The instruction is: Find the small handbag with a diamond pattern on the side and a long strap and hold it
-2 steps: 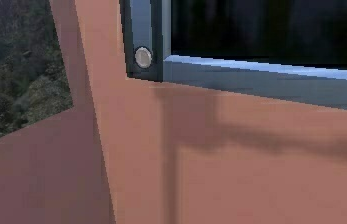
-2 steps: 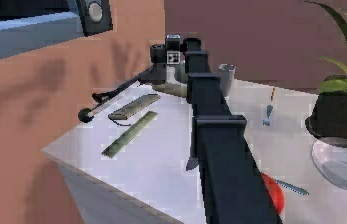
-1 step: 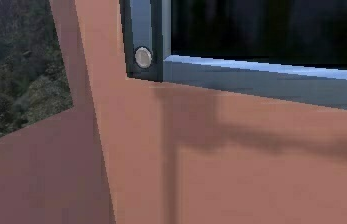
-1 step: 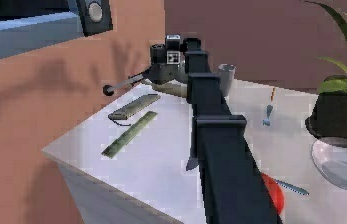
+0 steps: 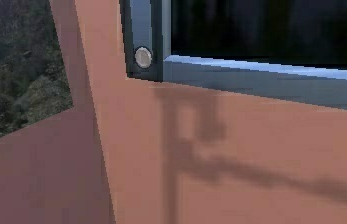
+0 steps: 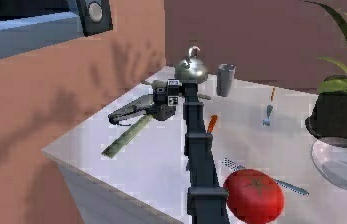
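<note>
On the arm side view, my arm (image 6: 197,150) rises from the bottom edge over a white table (image 6: 101,165). The gripper (image 6: 119,117) reaches left above the tabletop near the table's left side. A long olive utensil (image 6: 129,141) lies on the table right by its fingers, so I cannot tell whether it holds anything.
The table carries a metal kettle (image 6: 191,68), a grey cup (image 6: 225,79), a fork (image 6: 269,108), an orange pen (image 6: 212,124), a red tomato (image 6: 253,195), a potted plant (image 6: 341,105) and a glass bowl (image 6: 341,165). Ahead is a terracotta wall (image 5: 231,150) with a grey-blue window frame (image 5: 266,75).
</note>
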Tool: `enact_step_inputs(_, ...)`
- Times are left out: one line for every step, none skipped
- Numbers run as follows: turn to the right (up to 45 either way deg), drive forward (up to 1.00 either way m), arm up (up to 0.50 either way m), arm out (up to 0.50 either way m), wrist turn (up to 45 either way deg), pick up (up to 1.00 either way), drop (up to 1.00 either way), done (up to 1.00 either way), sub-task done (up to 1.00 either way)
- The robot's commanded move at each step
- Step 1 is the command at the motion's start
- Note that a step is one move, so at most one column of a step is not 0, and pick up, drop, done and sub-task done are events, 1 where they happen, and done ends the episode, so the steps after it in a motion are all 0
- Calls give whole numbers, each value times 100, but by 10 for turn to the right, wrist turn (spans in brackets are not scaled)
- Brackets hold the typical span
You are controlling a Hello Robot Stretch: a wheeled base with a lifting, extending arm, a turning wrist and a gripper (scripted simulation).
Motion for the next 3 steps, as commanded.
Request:
enact_step_inputs(0,0,0,0,0,100,0,0,0)
enact_step_inputs(0,0,10,0,0,0,0,0,0)
enact_step_inputs(0,0,0,0,0,0,0,100,0)
